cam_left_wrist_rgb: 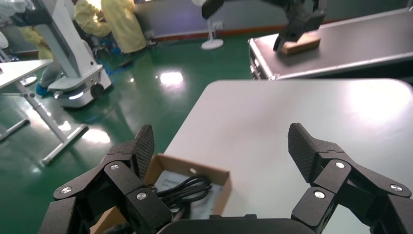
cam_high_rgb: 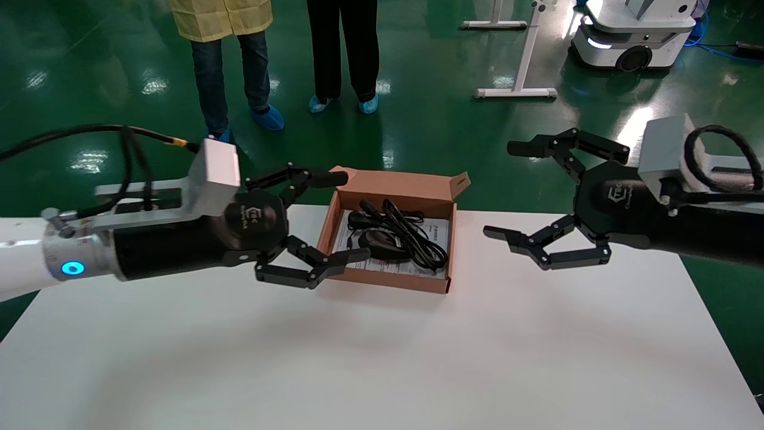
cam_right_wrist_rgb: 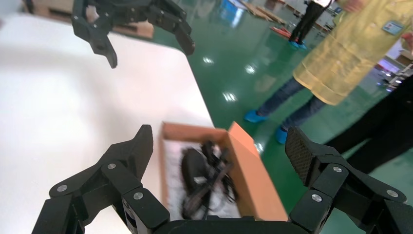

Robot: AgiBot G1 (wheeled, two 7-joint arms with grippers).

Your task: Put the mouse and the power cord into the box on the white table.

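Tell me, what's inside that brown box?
The box holds a black mouse and a coiled power cord, lying on a printed white sheet. The cables overlap, but a plug end and a good part of the sheet are visible.

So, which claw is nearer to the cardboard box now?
The left claw. It is open high over the cardboard box's left side. The right claw hangs open to the box's right, clearly apart from it.

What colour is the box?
The box is brown cardboard, with a white printed sheet inside. The head view shows it best.
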